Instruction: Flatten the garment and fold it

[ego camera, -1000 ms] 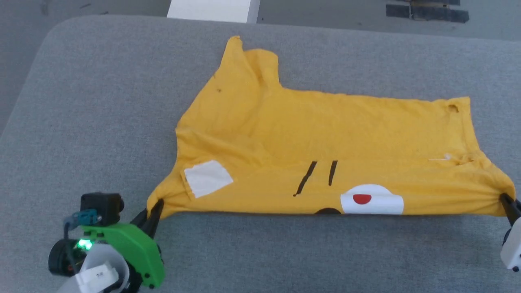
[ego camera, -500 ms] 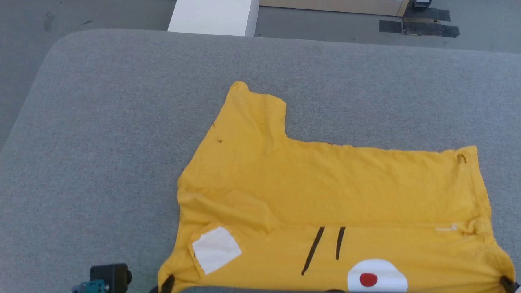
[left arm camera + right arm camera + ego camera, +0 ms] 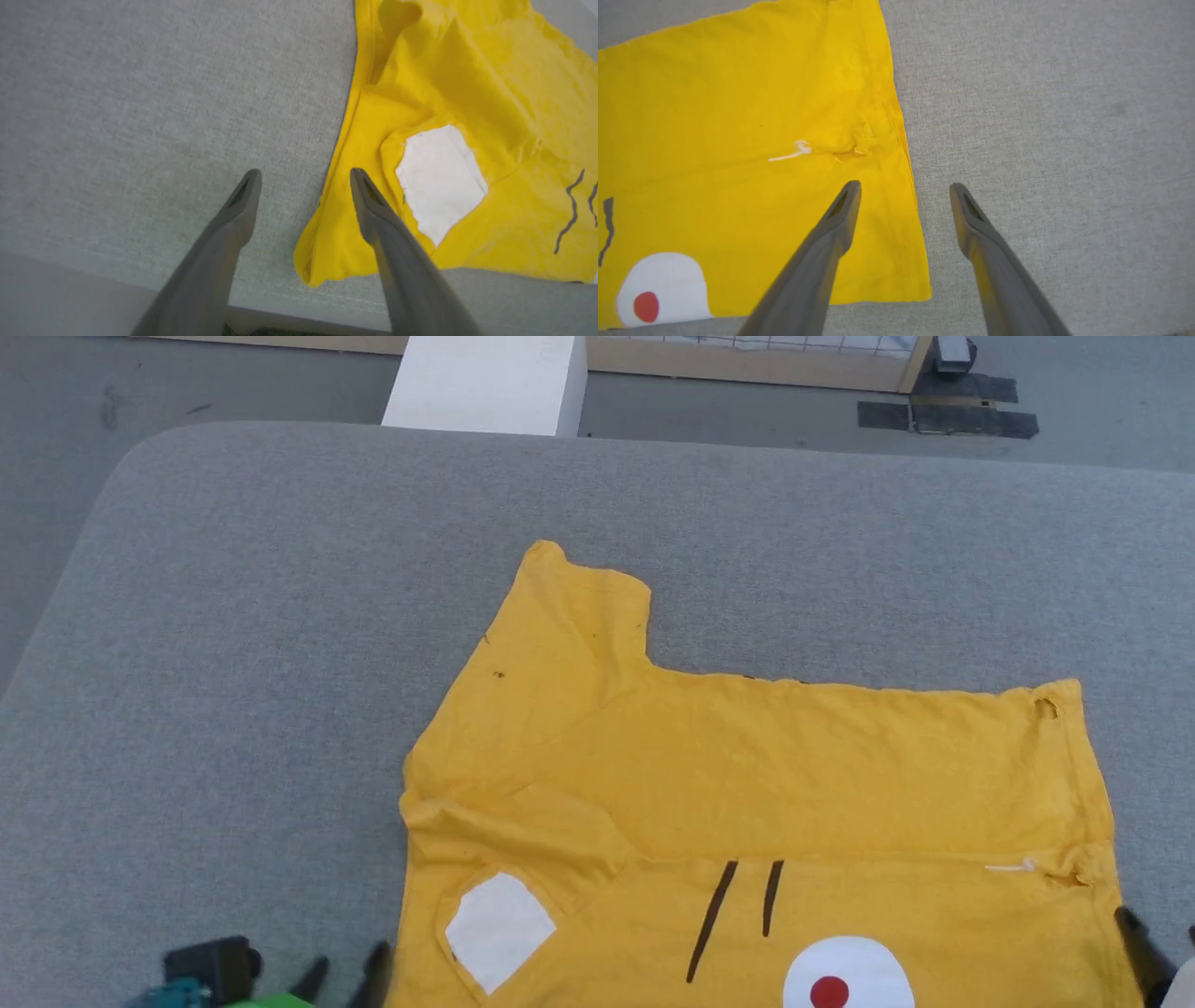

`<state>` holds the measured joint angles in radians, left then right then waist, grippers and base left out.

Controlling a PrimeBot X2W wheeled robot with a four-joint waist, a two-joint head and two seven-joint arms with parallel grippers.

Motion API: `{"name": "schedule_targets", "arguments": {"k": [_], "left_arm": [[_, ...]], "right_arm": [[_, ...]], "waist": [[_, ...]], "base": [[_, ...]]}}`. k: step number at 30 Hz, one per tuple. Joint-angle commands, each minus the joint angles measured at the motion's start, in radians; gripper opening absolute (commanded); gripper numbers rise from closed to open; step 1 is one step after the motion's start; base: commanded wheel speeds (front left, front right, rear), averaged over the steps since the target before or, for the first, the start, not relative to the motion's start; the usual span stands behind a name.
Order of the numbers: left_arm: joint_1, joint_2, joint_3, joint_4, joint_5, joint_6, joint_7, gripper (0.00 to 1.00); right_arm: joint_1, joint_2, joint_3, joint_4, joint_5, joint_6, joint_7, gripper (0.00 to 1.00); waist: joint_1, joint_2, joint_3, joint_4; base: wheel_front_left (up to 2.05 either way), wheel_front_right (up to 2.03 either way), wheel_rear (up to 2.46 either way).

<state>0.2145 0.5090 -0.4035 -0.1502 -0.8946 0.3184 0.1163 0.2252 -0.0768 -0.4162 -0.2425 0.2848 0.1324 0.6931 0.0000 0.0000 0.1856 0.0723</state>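
Head view: a grey padded surface (image 3: 280,616) takes most of the picture. The garment (image 3: 747,775) lies on its near half, spread quite flat, with one sleeve (image 3: 569,607) pointing away from the robot. Near the left side there is a raised, crumpled fold (image 3: 485,812), and just beside it a white patch (image 3: 441,175).

The left gripper (image 3: 303,175) stands wide open and holds nothing; one finger is over the left edge of the cloth, the other over bare grey. The right gripper (image 3: 903,184) is open as well and empty, and the right hem runs between its fingers. A small loose white thread (image 3: 791,151) lies near this hem.

I think the flattening is not complete. If the folding begins now, the crumpled fold will be pressed in as a crease. The cloth looks thin, so a shallow pinch may take only the top layer. The near left corner lies close to the edge of the surface, and a pull toward the robot could let it slip over.
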Motion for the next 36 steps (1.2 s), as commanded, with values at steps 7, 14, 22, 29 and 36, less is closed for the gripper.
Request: {"name": "schedule_targets", "arguments": {"k": [7, 14, 22, 29, 36], "left_arm": [[-0.167, 0.125, 0.128, -0.157, 0.101, 0.022, -0.075, 1.00], [-0.608, 0.226, 0.065, -0.149, 0.273, -0.053, 0.047, 1.00], [-1.069, 0.133, -0.083, 0.086, 0.275, -0.302, 0.166, 1.00], [-1.169, 0.098, -0.171, 0.227, 0.229, -0.409, 0.268, 1.00], [-1.172, 0.106, -0.214, 0.315, 0.203, -0.431, 0.303, 1.00]], "right_arm": [[-0.111, -0.010, 0.000, -0.121, -0.008, -0.002, -0.117, 1.00], [-0.209, -0.010, 0.045, -0.206, -0.036, -0.002, -0.176, 1.00], [-0.296, -0.009, 0.101, -0.238, -0.060, -0.002, -0.199, 1.00], [-0.322, -0.007, 0.126, -0.223, -0.067, -0.002, -0.204, 1.00], [-0.336, -0.008, 0.125, -0.222, -0.068, -0.002, -0.202, 1.00]], "waist": [[0.0000, 0.0000, 0.100, -0.016], [0.0000, 0.0000, 0.244, -0.017], [0.0000, 0.0000, 0.360, -0.049], [0.0000, 0.0000, 0.417, -0.092], [0.0000, 0.0000, 0.454, -0.129]], "base": [[0.00, 0.00, 0.00], [0.00, 0.00, 0.00], [0.00, 0.00, 0.00], [0.00, 0.00, 0.00], [0.00, 0.00, 0.00]]}}
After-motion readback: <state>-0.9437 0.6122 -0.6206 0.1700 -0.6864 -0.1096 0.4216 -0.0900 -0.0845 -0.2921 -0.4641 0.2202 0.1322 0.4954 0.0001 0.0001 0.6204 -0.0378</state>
